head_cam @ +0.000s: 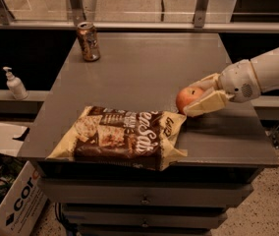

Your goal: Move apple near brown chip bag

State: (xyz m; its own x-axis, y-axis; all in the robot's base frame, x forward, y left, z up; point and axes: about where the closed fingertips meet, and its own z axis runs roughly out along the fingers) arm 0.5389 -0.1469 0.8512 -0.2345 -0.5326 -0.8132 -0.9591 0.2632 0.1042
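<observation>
The red-orange apple (187,98) sits at the right of the grey table (149,68), just off the upper right corner of the brown chip bag (122,136). The bag lies flat near the table's front edge, dark brown in the middle with cream edges and white lettering. My gripper (198,96) comes in from the right on a white arm, and its cream fingers (206,103) are opening around the apple from the right side. The apple is low, at or just above the table top.
A brownish drink can (88,42) stands at the table's back left. A white pump bottle (15,84) sits on a ledge to the left. A cardboard box (7,205) is on the floor at lower left. Drawers (144,198) lie under the table front.
</observation>
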